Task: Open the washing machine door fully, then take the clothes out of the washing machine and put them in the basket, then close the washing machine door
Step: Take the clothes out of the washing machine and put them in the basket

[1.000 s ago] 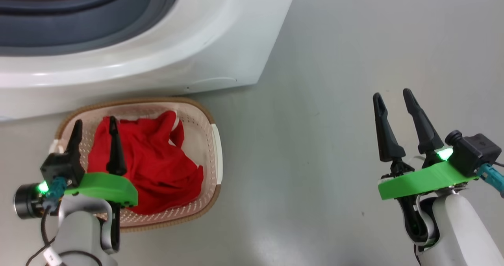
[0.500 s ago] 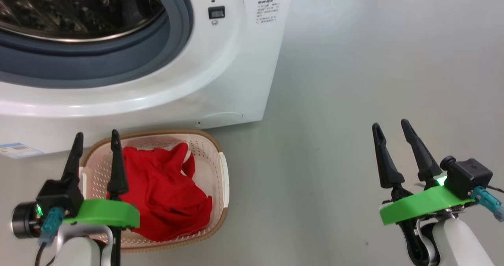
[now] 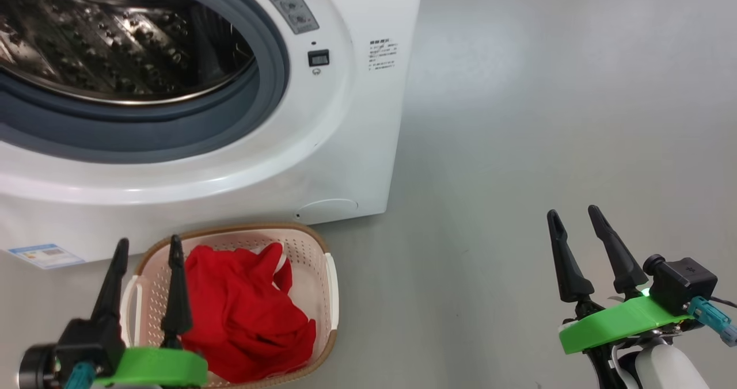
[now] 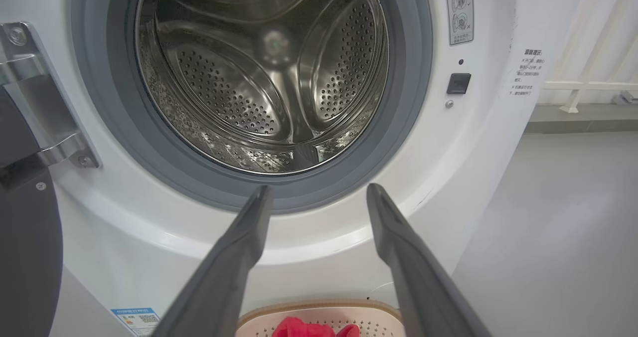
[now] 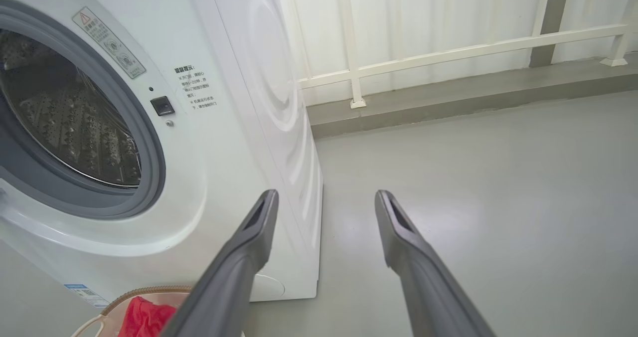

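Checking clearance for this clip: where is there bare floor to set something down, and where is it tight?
Bare grey floor runs right of the washing machine, between the basket and the right gripper. Crowded: the basket holds the red clothes, with the left gripper above its left side. The steel drum is open to a hand.

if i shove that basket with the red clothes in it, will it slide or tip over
Probably slides: the basket is perforated plastic, likely light, on a smooth grey floor. Tipping seems unlikely, since it sits low and wide. The red clothes lie crumpled inside and would likely add little weight.
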`<state>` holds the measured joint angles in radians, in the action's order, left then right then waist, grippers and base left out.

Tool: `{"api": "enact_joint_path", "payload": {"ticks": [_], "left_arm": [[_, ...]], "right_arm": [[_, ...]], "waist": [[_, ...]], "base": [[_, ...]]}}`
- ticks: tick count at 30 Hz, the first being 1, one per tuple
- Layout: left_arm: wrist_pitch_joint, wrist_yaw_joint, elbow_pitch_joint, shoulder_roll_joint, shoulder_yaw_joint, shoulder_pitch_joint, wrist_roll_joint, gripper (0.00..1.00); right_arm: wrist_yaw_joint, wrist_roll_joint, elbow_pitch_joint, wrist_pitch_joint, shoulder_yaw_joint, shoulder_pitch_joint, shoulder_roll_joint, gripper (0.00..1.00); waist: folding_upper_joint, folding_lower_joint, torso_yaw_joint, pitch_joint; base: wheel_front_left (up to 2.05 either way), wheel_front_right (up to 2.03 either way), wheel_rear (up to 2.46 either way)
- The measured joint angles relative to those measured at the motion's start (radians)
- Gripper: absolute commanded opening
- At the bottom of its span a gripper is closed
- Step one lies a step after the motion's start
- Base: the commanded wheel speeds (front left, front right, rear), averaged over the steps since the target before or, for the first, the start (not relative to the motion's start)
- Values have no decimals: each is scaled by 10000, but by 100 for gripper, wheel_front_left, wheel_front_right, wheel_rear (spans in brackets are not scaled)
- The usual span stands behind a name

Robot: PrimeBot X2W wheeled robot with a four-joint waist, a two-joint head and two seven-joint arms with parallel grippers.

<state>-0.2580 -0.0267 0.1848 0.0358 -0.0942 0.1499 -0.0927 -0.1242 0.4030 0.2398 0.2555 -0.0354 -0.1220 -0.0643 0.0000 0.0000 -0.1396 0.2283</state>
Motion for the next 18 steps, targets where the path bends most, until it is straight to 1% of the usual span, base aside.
{"api": "enact_joint_path", "payload": {"ticks": [9, 18], "left_arm": [[0, 36, -773, 33, 27, -1106, -134, 100], [0, 188, -982, 40, 86, -1337, -336, 100]], "right_arm": [[0, -69, -42, 0, 238, 424, -23, 100], [0, -71, -59, 0, 265, 423, -25, 100]], "waist": [[0, -1, -35, -463], [0, -1, -58, -617]], "base": [[0, 0, 0], [0, 0, 0]]}}
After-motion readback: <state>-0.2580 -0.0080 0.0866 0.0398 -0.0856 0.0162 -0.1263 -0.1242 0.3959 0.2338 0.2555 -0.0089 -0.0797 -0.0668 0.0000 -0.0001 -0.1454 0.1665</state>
